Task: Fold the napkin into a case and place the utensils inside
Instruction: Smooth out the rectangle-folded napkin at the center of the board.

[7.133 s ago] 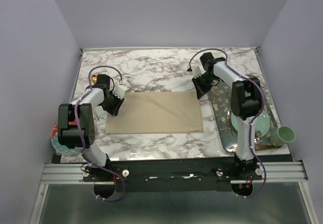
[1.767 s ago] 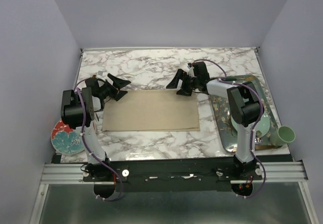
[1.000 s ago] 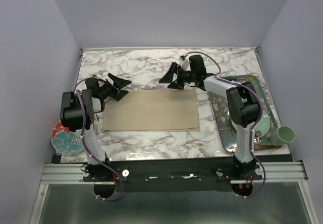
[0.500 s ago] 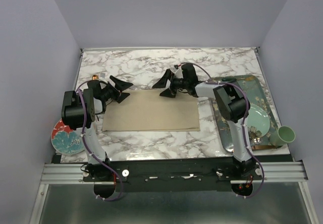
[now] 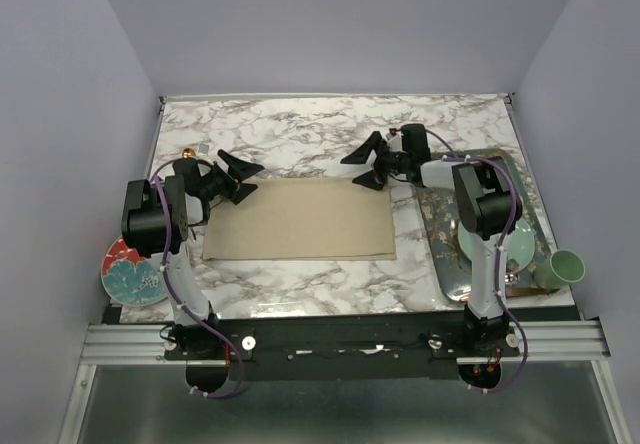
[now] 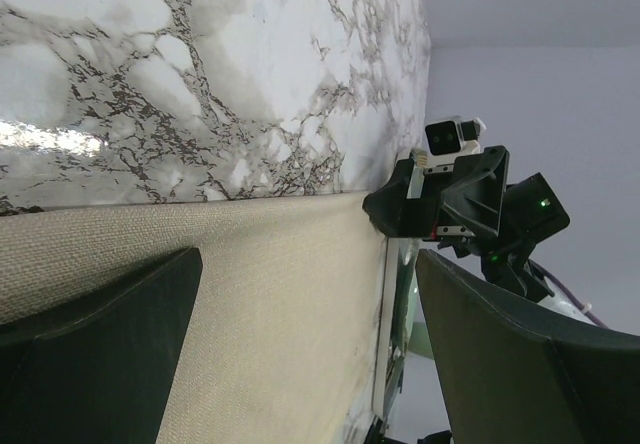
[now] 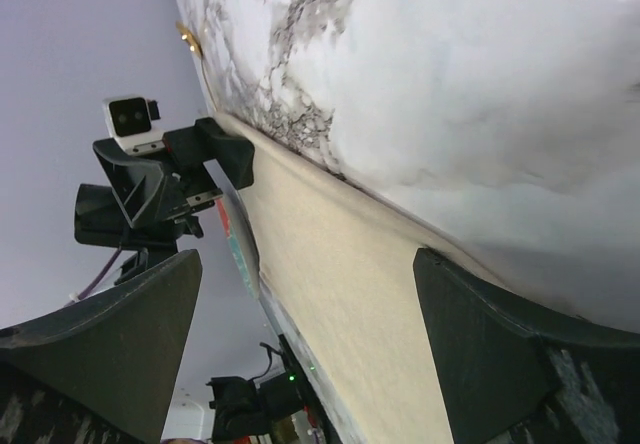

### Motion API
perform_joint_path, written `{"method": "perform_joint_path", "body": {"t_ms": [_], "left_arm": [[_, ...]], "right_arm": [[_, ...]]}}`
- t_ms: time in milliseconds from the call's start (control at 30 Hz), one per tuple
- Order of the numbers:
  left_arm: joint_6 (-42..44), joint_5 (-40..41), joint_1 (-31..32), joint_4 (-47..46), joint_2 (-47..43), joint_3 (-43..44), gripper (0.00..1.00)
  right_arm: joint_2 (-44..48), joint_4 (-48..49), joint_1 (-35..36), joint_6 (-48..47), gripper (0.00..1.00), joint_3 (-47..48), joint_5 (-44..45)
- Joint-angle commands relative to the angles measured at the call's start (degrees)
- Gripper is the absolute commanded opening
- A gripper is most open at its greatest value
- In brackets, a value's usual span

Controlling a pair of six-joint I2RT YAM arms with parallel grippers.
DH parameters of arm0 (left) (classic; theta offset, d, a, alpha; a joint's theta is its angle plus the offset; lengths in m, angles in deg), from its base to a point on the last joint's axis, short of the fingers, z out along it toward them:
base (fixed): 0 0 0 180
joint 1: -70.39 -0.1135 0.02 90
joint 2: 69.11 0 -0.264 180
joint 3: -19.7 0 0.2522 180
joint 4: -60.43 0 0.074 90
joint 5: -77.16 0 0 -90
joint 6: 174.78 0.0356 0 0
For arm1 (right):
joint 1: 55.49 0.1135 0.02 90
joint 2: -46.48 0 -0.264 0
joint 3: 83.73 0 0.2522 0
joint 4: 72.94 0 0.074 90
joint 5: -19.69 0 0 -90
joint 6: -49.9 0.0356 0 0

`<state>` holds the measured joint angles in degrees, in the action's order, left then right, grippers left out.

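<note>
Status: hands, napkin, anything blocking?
Left hand and right hand open, empty, at far edge of napkin. Napkin flat, folded in half. Nothing lying on it.

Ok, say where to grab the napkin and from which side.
The napkin lies flat, so probably pinch its two far corners, coming low from the far edge; the left tool and right tool are open there.

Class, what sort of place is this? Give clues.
Probably a robot test booth staged as a dining table: plain lilac walls, marble-look tabletop, napkin and plate, left arm and right arm bolted to a rail.
</note>
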<state>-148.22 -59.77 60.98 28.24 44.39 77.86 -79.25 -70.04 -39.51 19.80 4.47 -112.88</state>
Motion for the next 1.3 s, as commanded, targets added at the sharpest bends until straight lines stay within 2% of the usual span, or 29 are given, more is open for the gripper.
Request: {"method": "perform_joint_path", "body": {"t_ms": [0,200,300,433,633,833,1000,1200,1233,1267], "left_arm": [[3.9,1.9,-1.2,6.3,2.3,-0.2,0.99],[5.0,1.9,-1.8,8.2,2.0,0.4,0.99],[4.7,-0.2,-1.8,6.3,1.6,1.2,0.99],[5.8,-4.8,-2.0,6.0,-2.4,2.4,0.99],[8.3,-4.7,-4.7,9.7,-5.7,3.1,0.99],[8.7,-3.3,-7.3,9.4,-2.1,3.9,0.99],[8.2,-2.3,-7.4,8.7,2.1,6.0,0.99],[8.9,-2.1,-7.9,11.8,3.0,6.7,0.99],[9.9,-2.0,-7.8,15.1,1.9,7.3,0.99],[15.0,-1.5,-7.6,18.7,-1.3,9.2,0.99]], "right_arm": [[0.7,-9.3,-3.8,-6.3,0.96,-3.1,2.8],[1.4,-13.5,-5.0,-11.1,0.95,-1.1,3.6],[2.1,-15.0,-4.9,-14.2,0.95,0.6,3.2],[5.0,-15.0,-4.3,-18.7,0.94,2.5,-2.0],[12.2,-16.3,-1.9,-23.4,0.95,1.4,-6.0],[14.0,-18.2,-0.6,-23.0,0.95,-2.4,-6.9],[11.7,-19.3,-0.4,-21.6,0.95,-4.2,-6.3],[12.2,-23.5,-0.4,-23.9,0.95,-4.5,-6.7],[13.0,-24.1,-0.3,-25.4,0.95,-4.5,-6.7],[14.1,-26.0,-0.4,-26.6,0.95,-4.3,-6.4]]}}
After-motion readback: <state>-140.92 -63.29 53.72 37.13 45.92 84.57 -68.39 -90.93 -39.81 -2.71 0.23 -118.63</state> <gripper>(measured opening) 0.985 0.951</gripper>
